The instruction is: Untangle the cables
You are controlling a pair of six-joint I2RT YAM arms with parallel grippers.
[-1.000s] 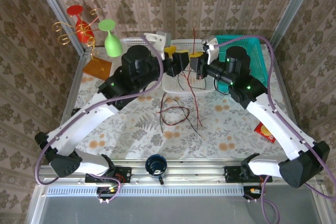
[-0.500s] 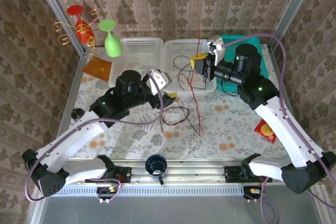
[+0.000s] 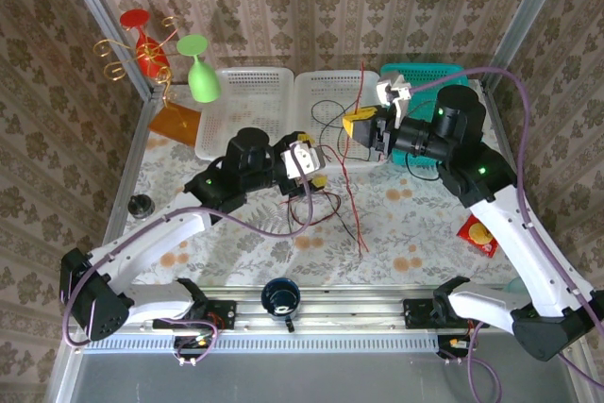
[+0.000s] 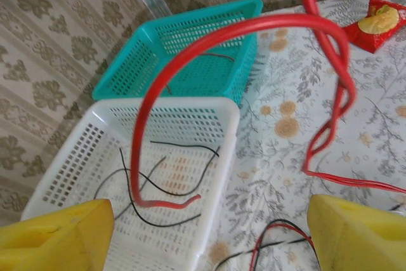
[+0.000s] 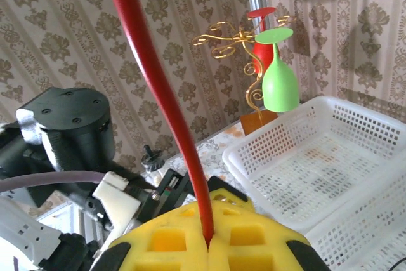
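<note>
The right gripper (image 5: 206, 244) has its yellow pads, moulded with square pockets, pressed together on a smooth, glossy red cable (image 5: 158, 93) that rises from the seam in a gentle curve. From above, this gripper (image 3: 363, 126) hangs over the right part of a white basket (image 3: 316, 82) of perforated plastic, and the red cable (image 3: 351, 176) trails down onto the flowered tablecloth (image 3: 425, 224) in front of the basket. The left gripper (image 3: 316, 176) hovers near the basket's front edge. Its blunt yellow fingers (image 4: 57, 236) stand wide apart with nothing between them. Ahead of it the red cable bends into a round arch, its end dipping over the basket. Hair-thin black cables (image 4: 158, 191) lie in loose curves on the basket's lattice floor. More red and black cables (image 3: 311, 209) sprawl on the cloth in front of the basket. A teal basket (image 4: 190, 55) of the same lattice stands just beside it.
</note>
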